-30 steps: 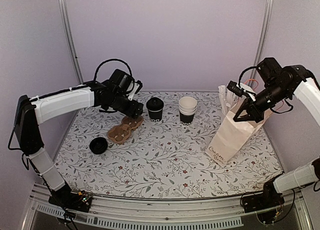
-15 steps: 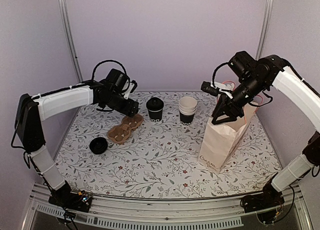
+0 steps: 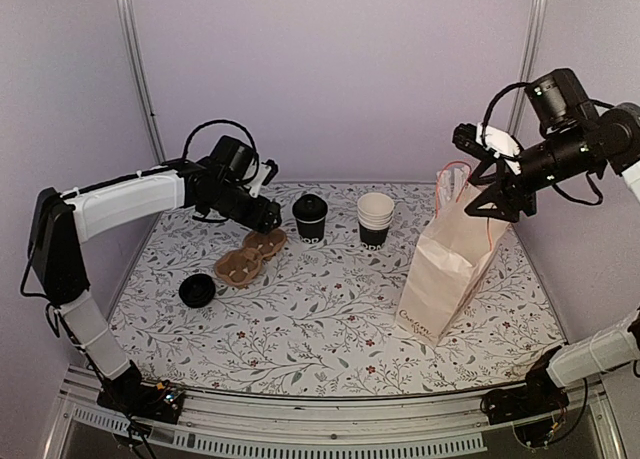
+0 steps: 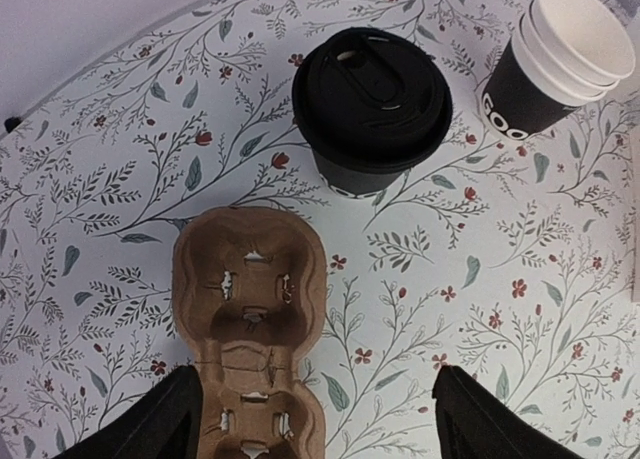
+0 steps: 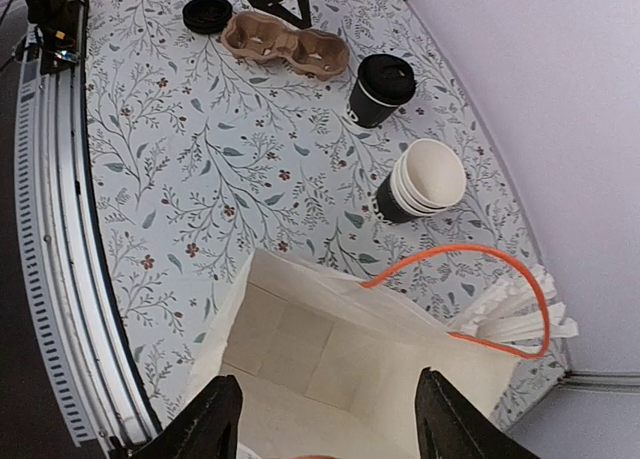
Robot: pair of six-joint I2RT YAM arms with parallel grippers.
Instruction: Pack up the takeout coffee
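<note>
The takeout coffee [image 3: 310,217] [image 4: 372,109] [image 5: 383,87], a small cup with a black lid, stands upright at the back of the table. My left gripper [image 3: 266,220] [image 4: 315,421] hovers open just left of it, over the far end of the brown cardboard cup carrier [image 3: 250,257] [image 4: 250,319], with nothing between its fingers. A white paper bag [image 3: 448,269] [image 5: 330,354] with orange handles [image 5: 450,254] stands open at the right. My right gripper [image 3: 487,203] [image 5: 325,419] hangs open above the bag's mouth, holding nothing.
A stack of nested lidless cups [image 3: 375,217] [image 4: 560,64] [image 5: 425,179] stands right of the coffee. A loose black lid [image 3: 197,290] [image 5: 208,14] lies at the left front. White sticks [image 5: 520,314] poke up behind the bag. Purple walls enclose the table.
My right gripper dragged the bag a little to the left, then opened, let go of its top and rose almost straight up. The left gripper hardly moved.
</note>
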